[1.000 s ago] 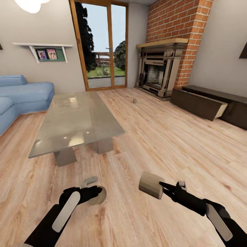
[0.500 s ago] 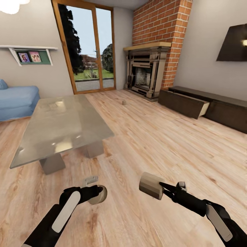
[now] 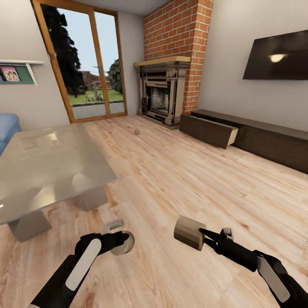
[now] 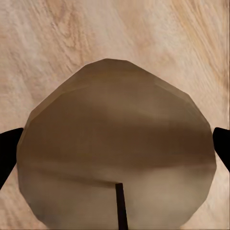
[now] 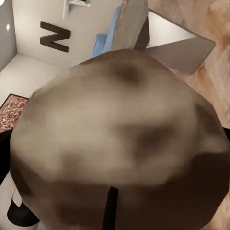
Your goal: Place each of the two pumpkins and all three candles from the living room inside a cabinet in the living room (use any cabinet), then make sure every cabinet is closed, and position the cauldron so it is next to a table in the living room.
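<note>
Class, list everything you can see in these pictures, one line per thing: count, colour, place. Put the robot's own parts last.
candles: three, cream-beige; one in the left tool, one in the right tool, one on the floor before the fireplace.
cabinet: one, dark brown, along the right wall; one drawer pulled open.
table: one, grey glass top, left.
fireplace: one, stone-coloured, under the red brick chimney.
television: one, black, on the right wall.
sofa: one, blue, far left edge.
glass door: one, wood-framed, back wall.
floor: light wood planks.
left tool: black, shut on a candle.
right tool: black, shut on a candle.
</note>
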Motion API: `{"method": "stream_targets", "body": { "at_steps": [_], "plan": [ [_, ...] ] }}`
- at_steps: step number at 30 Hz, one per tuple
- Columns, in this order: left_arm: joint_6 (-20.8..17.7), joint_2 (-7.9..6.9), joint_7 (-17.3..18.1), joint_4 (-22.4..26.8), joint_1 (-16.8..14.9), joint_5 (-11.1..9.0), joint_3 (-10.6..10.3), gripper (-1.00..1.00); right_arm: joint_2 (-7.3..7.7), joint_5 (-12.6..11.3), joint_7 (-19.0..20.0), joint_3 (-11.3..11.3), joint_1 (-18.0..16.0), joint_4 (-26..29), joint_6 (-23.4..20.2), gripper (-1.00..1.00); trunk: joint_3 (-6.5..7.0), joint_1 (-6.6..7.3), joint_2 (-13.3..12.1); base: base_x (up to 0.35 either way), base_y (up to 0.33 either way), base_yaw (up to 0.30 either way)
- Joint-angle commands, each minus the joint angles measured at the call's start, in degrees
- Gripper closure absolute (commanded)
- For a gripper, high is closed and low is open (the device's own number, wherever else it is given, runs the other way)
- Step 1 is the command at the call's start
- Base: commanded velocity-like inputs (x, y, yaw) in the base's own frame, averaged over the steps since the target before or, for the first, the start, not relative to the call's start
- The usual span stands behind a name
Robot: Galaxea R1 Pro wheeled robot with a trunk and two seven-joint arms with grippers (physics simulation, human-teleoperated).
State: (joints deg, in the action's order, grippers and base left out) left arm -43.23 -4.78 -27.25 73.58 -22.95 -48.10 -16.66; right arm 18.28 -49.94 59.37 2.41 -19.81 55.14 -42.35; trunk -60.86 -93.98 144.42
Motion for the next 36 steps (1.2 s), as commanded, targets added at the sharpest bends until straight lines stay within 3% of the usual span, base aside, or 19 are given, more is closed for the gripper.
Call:
{"method": "stream_targets", "body": {
  "at_steps": [1,22,36],
  "plan": [
    [0.0,-0.06,-0.6,0.1,-0.1,-0.6,-0.1,1.00,0.06,-0.6,0.0,0.1,-0.1,-0.1,-0.5,1.00,0.02,-0.02,0.0,0.309,-0.133,-0.214],
    [0.0,-0.04,-0.7,0.1,0.0,-0.4,-0.2,1.00,-0.40,-0.3,-0.4,0.1,-0.1,-0.2,-0.4,1.00,0.27,-0.02,0.0,0.304,-0.156,-0.044],
    [0.0,-0.05,-0.7,0.1,0.0,-0.6,-0.2,1.00,-0.14,-0.3,-0.4,0.1,-0.1,-0.3,-0.4,1.00,1.07,-0.02,0.0,0.279,-0.216,-0.205]
  ]
}}
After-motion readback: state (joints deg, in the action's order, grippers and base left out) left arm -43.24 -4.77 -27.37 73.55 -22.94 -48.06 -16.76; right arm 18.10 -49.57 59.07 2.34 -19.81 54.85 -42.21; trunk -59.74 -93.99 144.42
